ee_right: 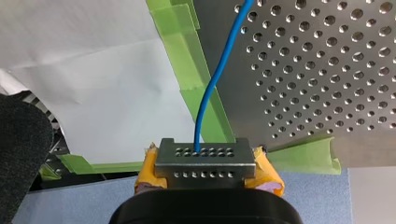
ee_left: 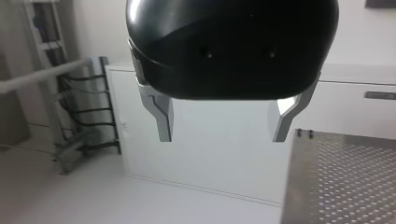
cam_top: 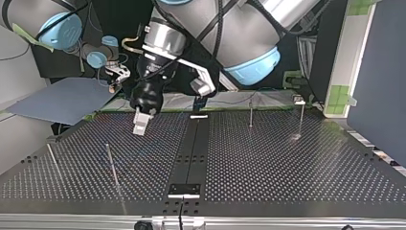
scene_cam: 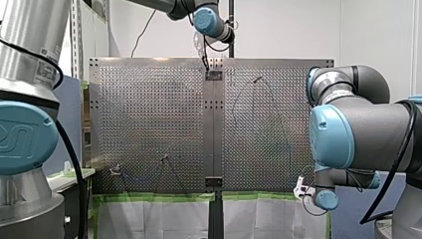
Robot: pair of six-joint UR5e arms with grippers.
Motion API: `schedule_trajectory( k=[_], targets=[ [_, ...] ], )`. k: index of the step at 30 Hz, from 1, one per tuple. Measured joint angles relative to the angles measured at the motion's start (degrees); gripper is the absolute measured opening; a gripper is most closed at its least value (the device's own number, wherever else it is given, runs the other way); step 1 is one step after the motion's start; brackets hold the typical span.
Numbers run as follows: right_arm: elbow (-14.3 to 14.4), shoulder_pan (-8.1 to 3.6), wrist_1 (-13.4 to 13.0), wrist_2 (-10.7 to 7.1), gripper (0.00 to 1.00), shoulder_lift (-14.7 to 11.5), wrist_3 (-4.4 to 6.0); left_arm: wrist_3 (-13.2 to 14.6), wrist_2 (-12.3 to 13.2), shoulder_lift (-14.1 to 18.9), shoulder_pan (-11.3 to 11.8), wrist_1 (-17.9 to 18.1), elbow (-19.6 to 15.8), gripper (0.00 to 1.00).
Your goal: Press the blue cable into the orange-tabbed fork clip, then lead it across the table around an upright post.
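- Two arms: left arm (scene_cam: 209, 20), right arm (scene_cam: 358, 129).
- Two grippers: left gripper (ee_left: 223, 139), right gripper (ee_right: 205, 154).
- Two metal fingers (ee_left: 163, 119) on the left gripper, set apart with nothing between.
- Two yellow pads (ee_right: 264, 168) on the right gripper.
- One blue cable (ee_right: 208, 93), pinched in the right gripper.
- Three bare posts in the top view: left post (cam_top: 53, 160), middle post (cam_top: 113, 167), right post (cam_top: 250, 114).
- One clip (cam_top: 299, 100) on a thin stem, just beside the right post.
- Two perforated plates in the front view: left plate (scene_cam: 149, 114), right plate (scene_cam: 268, 124).
- One dark strip (scene_cam: 214, 129) between the plates.
- Two black brackets on the strip: far bracket (scene_cam: 214, 75), near bracket (scene_cam: 214, 181).
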Motion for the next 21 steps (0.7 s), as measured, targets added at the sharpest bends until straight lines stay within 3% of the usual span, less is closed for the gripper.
schedule_trajectory(
  k=[21],
  targets=[
    [0.0,0.21,0.0,-0.19,0.00,0.0,0.00,-0.1,0.4,11.9,-0.2,12.0,-12.0,0.99]
  ],
)
